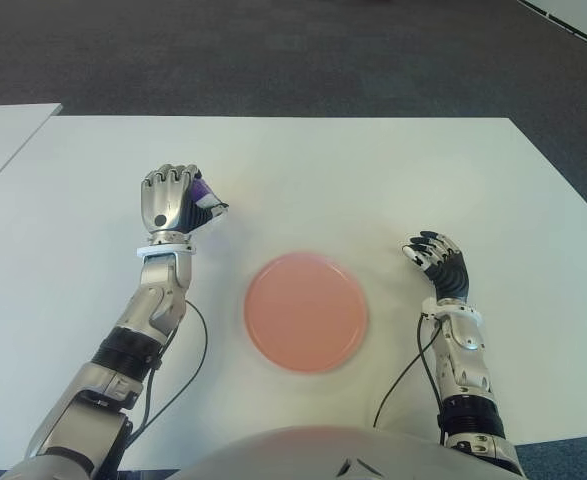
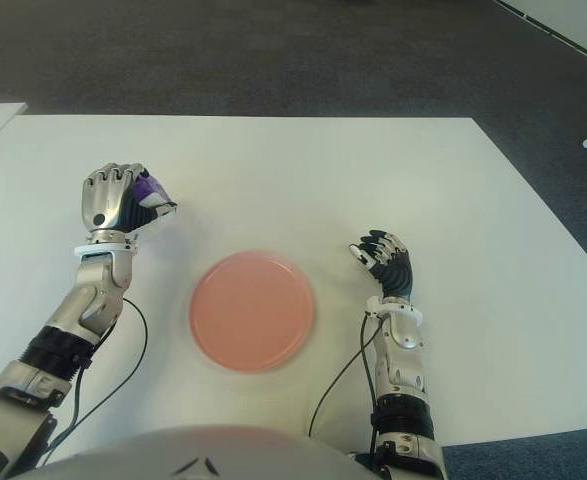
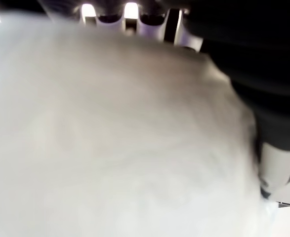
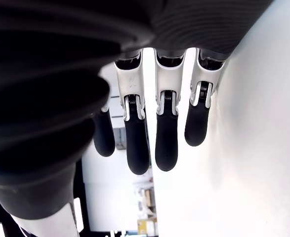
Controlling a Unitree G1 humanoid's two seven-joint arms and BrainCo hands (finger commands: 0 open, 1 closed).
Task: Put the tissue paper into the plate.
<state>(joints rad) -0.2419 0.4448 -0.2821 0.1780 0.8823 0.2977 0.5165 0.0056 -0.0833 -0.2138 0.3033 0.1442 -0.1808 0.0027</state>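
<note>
The tissue paper (image 3: pixel 115 143) fills almost the whole left wrist view as a soft white mass pressed against the palm, with the fingertips (image 3: pixel 130 12) curling over its far edge. The left hand (image 1: pixel 173 203) is clenched around it, fist upright above the bench (image 1: pixel 373 170), knuckles toward the far side. In the eye views a small purple patch shows at the thumb side of that fist, though what it belongs to cannot be told. The tissue itself is barely visible from the head, hidden inside the closed fingers.

The left forearm runs back toward the robot's body, with a thin black cable (image 1: pixel 188 370) looping on the bench beside it.

The plate (image 1: pixel 306 312), round and salmon pink, lies on the bench near the robot's torso, to the right of the left hand and a little nearer the body, apart from the fist. It holds nothing.

On the other side of the plate shows the right hand (image 1: pixel 439 261), its dark-tipped fingers (image 4: pixel 137 148) loosely extended and grasping nothing. Another black cable (image 1: pixel 405 375) trails along the right forearm.

Beyond the bench's far edge lies dark grey carpet (image 1: pixel 273 50).
</note>
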